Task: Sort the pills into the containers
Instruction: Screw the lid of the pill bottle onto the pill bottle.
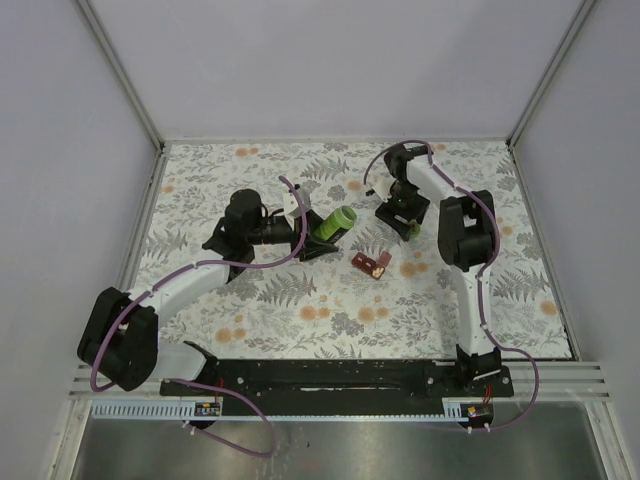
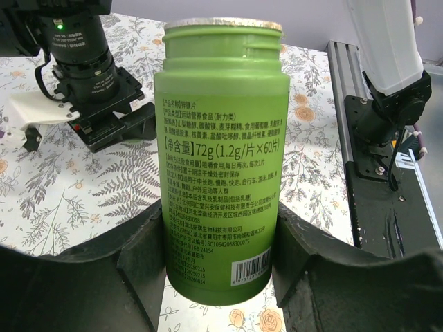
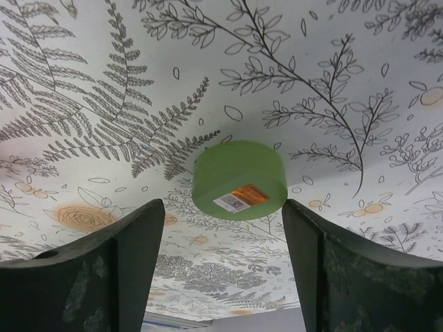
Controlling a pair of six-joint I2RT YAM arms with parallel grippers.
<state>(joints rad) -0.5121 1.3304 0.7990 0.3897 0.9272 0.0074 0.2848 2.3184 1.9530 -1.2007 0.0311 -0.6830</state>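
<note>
**Figure. Bottle-opening stage of the pill sort.**

The left tool (image 2: 220,235) is clamped on the lower body of the green bottle (image 2: 221,138), one finger pressed to each side of the label. In the overhead view the bottle sits at the centre of the frame, tilted, with its mouth towards the upper right. The bottle carries no cap: bare screw threads show below a silvery top. Whether that top is a foil seal or an open rim cannot be told.

The right tool (image 3: 221,214) hangs right of centre in the overhead view. Its fingers stand apart on either side of the green cap (image 3: 239,176) and touch neither edge. The cap lies flat, price sticker towards the camera, on the fern-printed cloth (image 3: 104,69) that covers the worktop.

The dark-red pill box (image 1: 371,263) lies on the cloth just below and between the two tools, apart from both. Small pale pills can be made out inside it in the overhead view.

*Step in hand (judged):* the bottle is being opened. The cap is parted from the bottle and rests under the right tool.

*Next move (judged):*
- The right tool must either close squarely on the cap's rim or lift clear of it.
- The left tool must keep the bottle steady so that nothing spills.
- If a seal is present, it needs breaking before the bottle can be tipped towards the pill box.
</note>
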